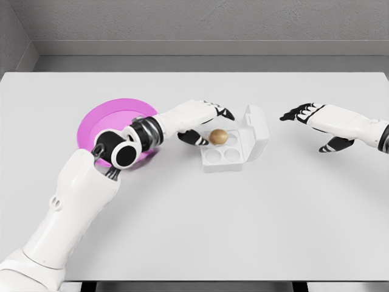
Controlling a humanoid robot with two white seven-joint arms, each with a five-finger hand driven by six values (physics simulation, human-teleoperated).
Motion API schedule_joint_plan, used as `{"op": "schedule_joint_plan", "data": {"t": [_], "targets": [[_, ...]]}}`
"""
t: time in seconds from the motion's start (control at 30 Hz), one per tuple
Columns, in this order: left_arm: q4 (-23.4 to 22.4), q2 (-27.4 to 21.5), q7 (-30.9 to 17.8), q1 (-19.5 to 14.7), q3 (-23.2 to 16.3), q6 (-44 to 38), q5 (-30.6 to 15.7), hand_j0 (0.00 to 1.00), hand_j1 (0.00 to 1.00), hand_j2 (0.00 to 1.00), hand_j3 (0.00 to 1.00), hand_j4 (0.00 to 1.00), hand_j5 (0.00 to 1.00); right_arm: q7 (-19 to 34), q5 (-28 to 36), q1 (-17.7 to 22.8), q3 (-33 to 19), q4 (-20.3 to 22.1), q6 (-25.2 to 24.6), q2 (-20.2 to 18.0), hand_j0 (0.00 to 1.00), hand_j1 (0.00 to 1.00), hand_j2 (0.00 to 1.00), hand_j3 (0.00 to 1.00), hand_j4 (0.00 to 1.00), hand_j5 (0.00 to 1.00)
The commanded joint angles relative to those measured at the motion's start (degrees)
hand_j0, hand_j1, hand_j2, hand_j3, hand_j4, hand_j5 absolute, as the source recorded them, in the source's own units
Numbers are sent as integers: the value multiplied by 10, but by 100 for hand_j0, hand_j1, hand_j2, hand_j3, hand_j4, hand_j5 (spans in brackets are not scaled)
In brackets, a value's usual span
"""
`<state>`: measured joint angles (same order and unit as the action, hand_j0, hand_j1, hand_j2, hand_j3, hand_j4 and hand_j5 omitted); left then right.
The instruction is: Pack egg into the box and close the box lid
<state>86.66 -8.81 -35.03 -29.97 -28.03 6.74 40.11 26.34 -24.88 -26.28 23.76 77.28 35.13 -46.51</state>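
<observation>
Head view, entry for you at the controls: the egg (219,136) is over but not yet down in a rear cup of the small white box (226,157), whose lid (256,131) is standing open, tilted up on the right side. The box is resting on the white desk (243,231), just right of a pink plate (109,121).

Left robot hand (206,121) is hovering right at the egg, thumb and fingers spread around its left side. You cannot tell from this angle whether the fingertips are touching the shell or are just beside it; they are not visibly clamping it. Right robot hand (316,121) is hanging above the desk, well apart from the box, fingers relaxed and holding nothing.

Judgement: the egg does not look seated yet, so settling it into the cup is what you are facing next, before the lid.

Handling notes: the egg is probably light, smooth and brittle, so you should be taking it across its sides with soft pressure while seating it. The box looks light and liable to slide; you are better off pushing the lid from its upper free edge, folding it leftward over the cups, possibly bracing the box base with the other robot hand.
</observation>
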Motion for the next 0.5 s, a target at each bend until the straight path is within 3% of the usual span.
{"op": "schedule_joint_plan", "data": {"t": [0.0,0.17,0.3,0.37,0.47], "targets": [[32,-37,0,2,19,0,-2,100,100,100,100,100,100,-1,4,0,0,1,-1,-1,100,100,100,100,100,100],[102,-75,0,53,86,7,-21,100,100,100,100,100,100,-1,4,1,1,2,-1,0,100,100,100,100,100,100],[164,-104,0,103,161,156,-45,100,100,100,100,100,100,-2,4,2,2,4,-1,2,100,100,100,100,100,100],[165,-132,0,121,199,254,-72,100,100,100,100,100,100,-2,4,2,2,13,-1,2,100,100,100,100,100,100],[165,-154,0,163,284,283,-101,100,100,100,100,100,100,-2,4,3,2,15,-1,2,100,100,100,100,100,100]]}}
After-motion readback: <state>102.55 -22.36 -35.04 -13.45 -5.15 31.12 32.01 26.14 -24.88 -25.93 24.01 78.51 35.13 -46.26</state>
